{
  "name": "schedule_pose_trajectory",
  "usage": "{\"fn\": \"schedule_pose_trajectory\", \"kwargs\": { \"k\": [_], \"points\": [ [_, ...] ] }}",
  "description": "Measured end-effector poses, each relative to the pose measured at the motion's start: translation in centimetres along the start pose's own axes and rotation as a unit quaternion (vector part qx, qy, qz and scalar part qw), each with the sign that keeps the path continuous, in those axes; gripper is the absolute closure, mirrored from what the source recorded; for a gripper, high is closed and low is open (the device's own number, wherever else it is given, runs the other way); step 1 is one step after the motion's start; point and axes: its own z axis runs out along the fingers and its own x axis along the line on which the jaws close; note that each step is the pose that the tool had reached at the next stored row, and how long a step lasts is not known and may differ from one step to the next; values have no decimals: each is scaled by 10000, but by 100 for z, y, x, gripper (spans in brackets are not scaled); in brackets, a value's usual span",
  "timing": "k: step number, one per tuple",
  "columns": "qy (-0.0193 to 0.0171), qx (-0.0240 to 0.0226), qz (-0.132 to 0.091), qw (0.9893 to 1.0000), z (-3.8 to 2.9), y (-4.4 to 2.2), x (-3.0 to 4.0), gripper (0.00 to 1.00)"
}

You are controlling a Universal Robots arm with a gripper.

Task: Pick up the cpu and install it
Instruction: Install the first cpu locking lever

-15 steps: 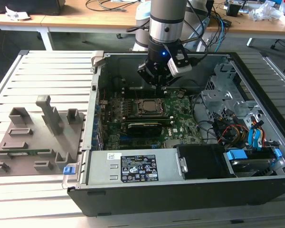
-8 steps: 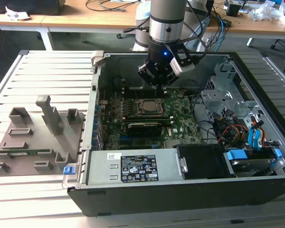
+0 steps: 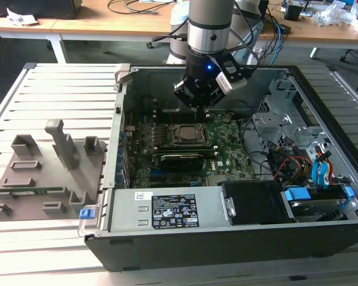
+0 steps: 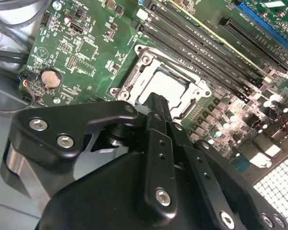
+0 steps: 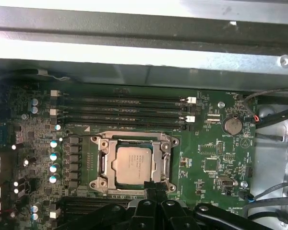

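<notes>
In the socket (image 5: 133,164), the cpu (image 5: 132,166), gripper (image 5: 154,188) just above, fingers together

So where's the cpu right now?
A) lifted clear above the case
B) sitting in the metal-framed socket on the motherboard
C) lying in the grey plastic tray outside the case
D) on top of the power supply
B: in both wrist views the cpu sits flat inside the socket frame on the motherboard, with the gripper just at the frame's edge.
</notes>
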Motion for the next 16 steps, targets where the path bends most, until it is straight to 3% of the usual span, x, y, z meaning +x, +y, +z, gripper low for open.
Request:
{"fn": "schedule_pose_trajectory", "kwargs": {
  "k": [8, 11, 16],
  "points": [
    [0, 1, 0, 10000, -152, -7, -3, 89],
    [0, 0, 0, 10000, -186, -8, -4, 89],
    [0, 2, 0, 10000, -189, -9, -4, 89]
  ]
}}
